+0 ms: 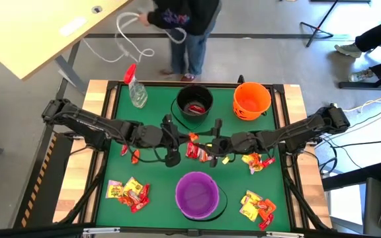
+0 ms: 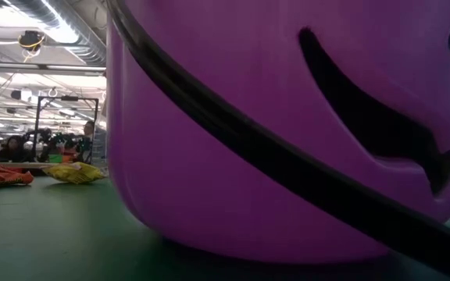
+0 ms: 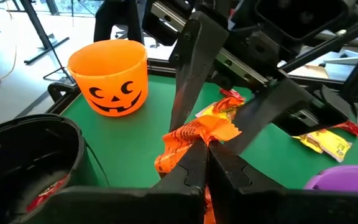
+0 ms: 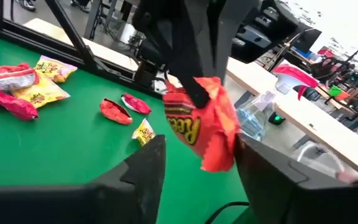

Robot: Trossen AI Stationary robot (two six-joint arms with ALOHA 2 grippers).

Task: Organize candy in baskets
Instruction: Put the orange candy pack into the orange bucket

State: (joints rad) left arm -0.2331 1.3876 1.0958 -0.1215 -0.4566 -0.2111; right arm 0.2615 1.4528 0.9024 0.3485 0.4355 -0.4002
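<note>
My left gripper (image 3: 207, 163) is shut on an orange candy packet (image 3: 191, 138) above the middle of the green table (image 1: 157, 178). My right gripper (image 4: 197, 168) faces it from the right, open. Its fingers (image 3: 188, 81) stand on either side of the packet's free end (image 4: 207, 134). The black basket (image 1: 194, 102) and the orange basket (image 1: 251, 99) stand at the far side. The purple basket (image 1: 197, 195) stands near the front edge and fills the low view. Loose candy (image 1: 129, 193) lies on the table. My left gripper pinches one crumpled end of the orange packet (image 3: 194, 148) between its two fingers, coming from the table's left and slanting slightly down. The packet is lifted clear of the table and sticks out past the fingertips. My right gripper's fingers flank the packet's other end (image 4: 229, 146); I cannot tell whether they touch it.
A clear spray bottle (image 1: 135, 89) with a red trigger stands at the far left. Candy piles lie at the near right (image 1: 256, 206), at the right (image 1: 256, 160) and under the grippers (image 1: 197, 152). A person (image 1: 184, 33) stands beyond the far edge.
</note>
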